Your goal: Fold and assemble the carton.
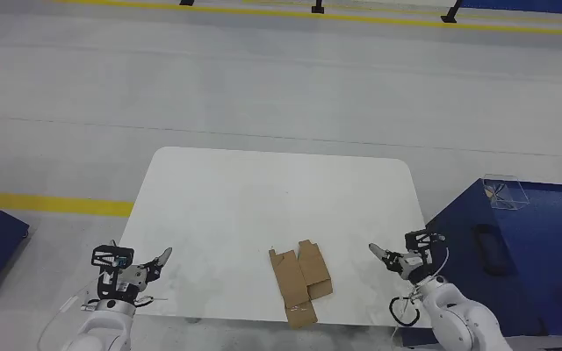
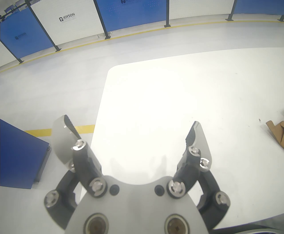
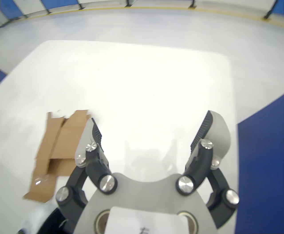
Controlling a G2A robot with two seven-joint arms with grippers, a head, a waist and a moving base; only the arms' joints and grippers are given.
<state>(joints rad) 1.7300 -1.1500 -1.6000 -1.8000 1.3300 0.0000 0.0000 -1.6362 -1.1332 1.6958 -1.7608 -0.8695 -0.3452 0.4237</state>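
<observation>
A flattened brown carton (image 1: 300, 281) lies on the white table (image 1: 263, 202) near its front edge, a little right of centre, flaps spread out. The carton (image 3: 58, 146) also lies flat in the right wrist view, and one corner of the carton (image 2: 277, 131) pokes into the left wrist view. My left gripper (image 1: 138, 261) hovers at the table's front left corner, open and empty (image 2: 131, 129). My right gripper (image 1: 397, 254) sits at the front right corner, open and empty (image 3: 150, 126). Both grippers are well apart from the carton.
A dark blue cabinet (image 1: 492, 254) stands right of the table, with a clear plastic box (image 1: 505, 191) on top. Another blue object (image 2: 20, 153) sits left of the table. Blue and white panels (image 2: 66, 20) line the room's far side.
</observation>
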